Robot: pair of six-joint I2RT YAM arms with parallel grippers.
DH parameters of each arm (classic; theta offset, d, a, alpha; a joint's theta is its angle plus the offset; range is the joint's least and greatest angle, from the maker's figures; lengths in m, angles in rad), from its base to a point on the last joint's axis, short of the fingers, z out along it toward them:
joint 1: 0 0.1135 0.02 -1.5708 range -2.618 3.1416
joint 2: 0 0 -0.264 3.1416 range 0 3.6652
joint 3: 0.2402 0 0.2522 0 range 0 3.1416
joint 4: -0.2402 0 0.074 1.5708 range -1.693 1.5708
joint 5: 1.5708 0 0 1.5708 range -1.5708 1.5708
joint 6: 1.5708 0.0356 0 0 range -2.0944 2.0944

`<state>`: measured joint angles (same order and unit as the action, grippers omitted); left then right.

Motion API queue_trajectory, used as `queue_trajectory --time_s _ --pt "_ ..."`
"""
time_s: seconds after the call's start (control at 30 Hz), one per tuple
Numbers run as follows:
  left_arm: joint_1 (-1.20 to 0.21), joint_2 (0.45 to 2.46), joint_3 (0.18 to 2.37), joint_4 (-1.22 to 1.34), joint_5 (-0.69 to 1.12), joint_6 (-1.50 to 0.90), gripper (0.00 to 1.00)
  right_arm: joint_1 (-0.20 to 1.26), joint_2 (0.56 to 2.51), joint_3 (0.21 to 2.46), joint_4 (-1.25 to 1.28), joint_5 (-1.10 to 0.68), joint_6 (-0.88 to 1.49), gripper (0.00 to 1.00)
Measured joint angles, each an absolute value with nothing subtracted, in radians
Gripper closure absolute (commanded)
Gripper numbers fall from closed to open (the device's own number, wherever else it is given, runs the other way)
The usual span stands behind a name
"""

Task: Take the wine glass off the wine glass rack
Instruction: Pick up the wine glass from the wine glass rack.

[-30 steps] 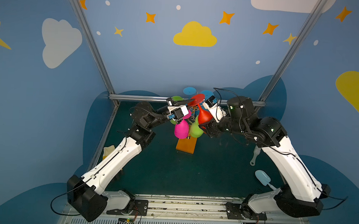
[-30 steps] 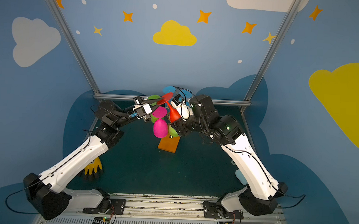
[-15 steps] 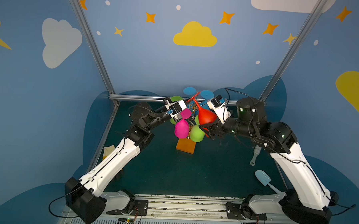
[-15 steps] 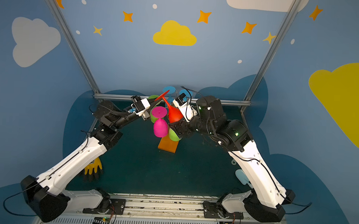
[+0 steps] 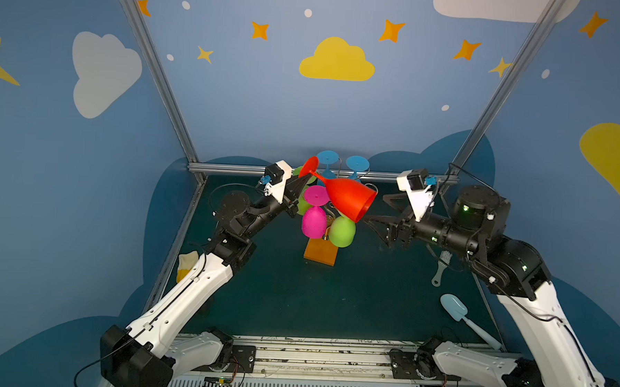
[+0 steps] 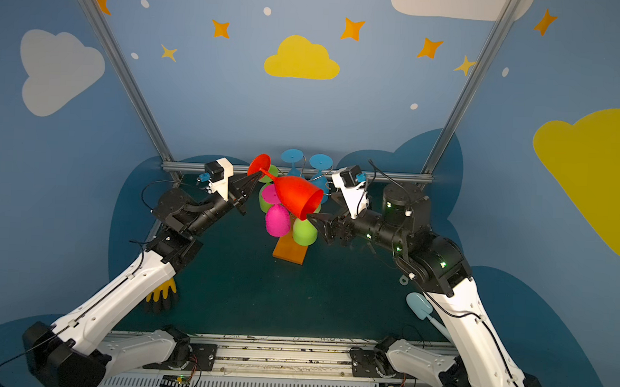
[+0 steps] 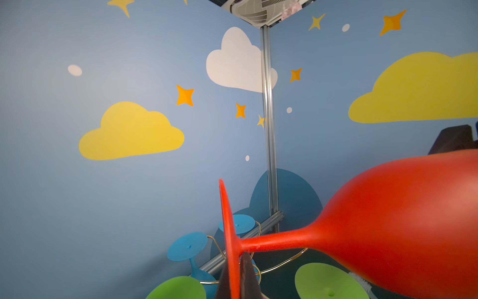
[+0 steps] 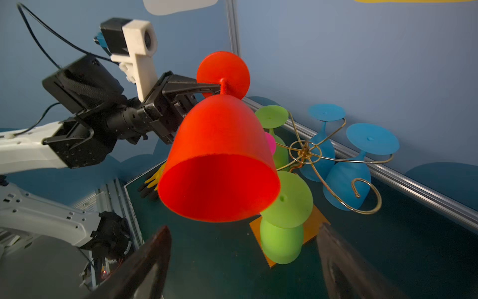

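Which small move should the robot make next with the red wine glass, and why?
Probably the left end effector should carry the red wine glass sideways, away from the wine glass rack, towards bare mat. It is shut on the stem near the foot, the glass hangs tilted above the rack, and the right end effector stands open, holding nothing.

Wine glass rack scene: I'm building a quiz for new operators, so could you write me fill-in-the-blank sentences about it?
The wine glass clamped in the left gripper is coloured ____.
The right gripper stands ____, holding nothing.
The wine glass rack carries two blue glasses, two green glasses and one ____ glass.
Missing words: red; open; pink.
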<state>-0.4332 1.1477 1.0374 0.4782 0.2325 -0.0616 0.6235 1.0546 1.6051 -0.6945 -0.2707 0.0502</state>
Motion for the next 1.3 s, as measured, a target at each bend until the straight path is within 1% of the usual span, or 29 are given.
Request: queue_trajectory --time_s 0.2,0.33,0.63,0.93,1.13,1.3 --pt "-0.397 1.140 1.011 0.511 0.253 -0.192 0.97 0.582 1.019 1.554 -0.630 -0.271 0.107 0.25" --pt "-0.393 1.133 1.011 0.531 0.269 -0.234 0.97 0.579 1.044 1.550 -0.597 -0.271 0.133 0.27" --pt "-0.392 1.132 1.011 0.533 0.288 -0.265 0.97 0.579 1.156 1.581 -0.528 -0.316 0.186 0.31" --pt "-0.387 1.132 1.011 0.532 0.289 -0.270 0.97 0.580 1.200 1.601 -0.476 -0.358 0.223 0.39" --pt "-0.386 1.137 1.011 0.532 0.290 -0.273 0.97 0.589 1.225 1.612 -0.456 -0.369 0.239 0.53" --pt "-0.385 1.145 1.011 0.531 0.287 -0.273 0.96 0.606 1.253 1.623 -0.441 -0.369 0.248 0.70"
